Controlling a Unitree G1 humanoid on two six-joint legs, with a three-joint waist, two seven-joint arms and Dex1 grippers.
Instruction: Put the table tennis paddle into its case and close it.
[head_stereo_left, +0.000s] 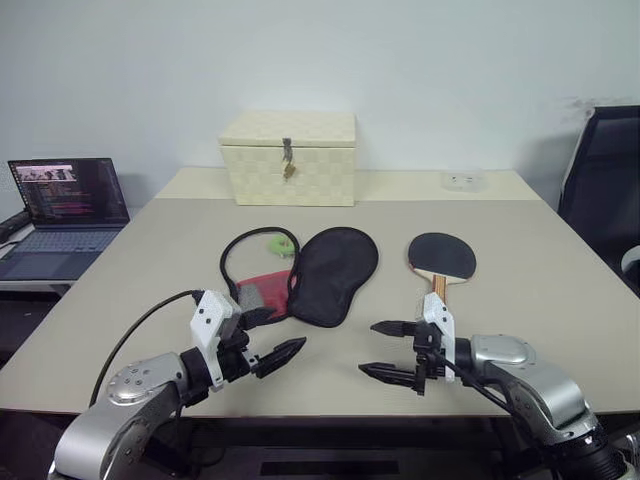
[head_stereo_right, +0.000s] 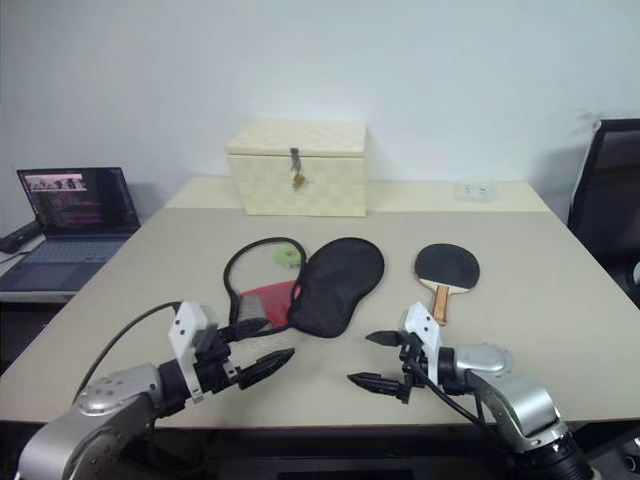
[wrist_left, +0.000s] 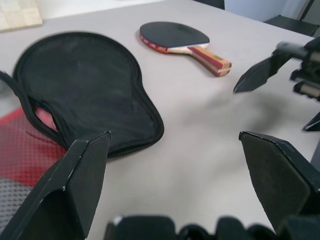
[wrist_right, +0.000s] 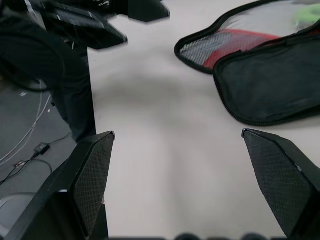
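A: So where do we stand? Our left tool (head_stereo_left: 268, 340) sits at the lower left of the head view, jaws spread wide and holding nothing; our right tool (head_stereo_left: 393, 351) sits lower centre-right, spread just as wide and just as empty. Both hover above the near edge of the desk (head_stereo_left: 560, 300).

B: And the table tennis paddle (head_stereo_left: 442, 258)?

A: It lies flat right of centre in the frame, directly above our right tool in the picture, so farther out on the desk. Its long axis runs nearly straight up the frame: black blade at the far end, wooden handle pointing back at our right tool. We judge the right arm clearly nearer; the handle end is what it meets first.

B: The case (head_stereo_left: 330, 270)?

A: Centre of the frame, just left of the paddle and apart from it, unzipped, its black flap lying open over the red mesh part, that part's black rim looped at its upper left. Our left tool is near its lower edge.

B: Counts?

A: One paddle, one case, two tools. Also one cream box (head_stereo_left: 290, 157) and one laptop (head_stereo_left: 62, 215).
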